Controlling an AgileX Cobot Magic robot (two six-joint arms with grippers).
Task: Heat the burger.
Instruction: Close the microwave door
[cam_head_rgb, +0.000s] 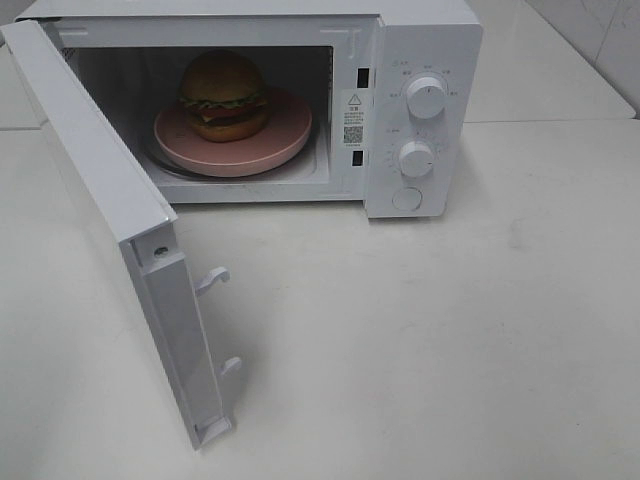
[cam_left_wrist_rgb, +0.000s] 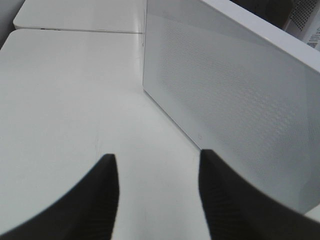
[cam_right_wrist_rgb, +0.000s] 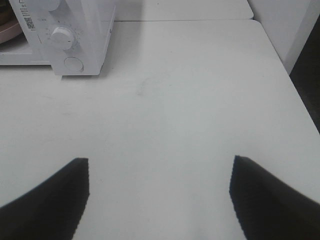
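Currently your burger (cam_head_rgb: 223, 95) sits on the pink plate (cam_head_rgb: 288, 132) inside the microwave (cam_head_rgb: 425, 40) with its door (cam_head_rgb: 95, 170) open, so your left gripper (cam_left_wrist_rgb: 157, 195), jaws apart and empty, hovers beside the door's outer face, probably to push it, while your right gripper (cam_right_wrist_rgb: 159, 195) hangs wide, empty.

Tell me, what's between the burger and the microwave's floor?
A round pink plate: the burger rests on it inside the open microwave, with what looks like a glass turntable underneath. The exterior high view shows this.
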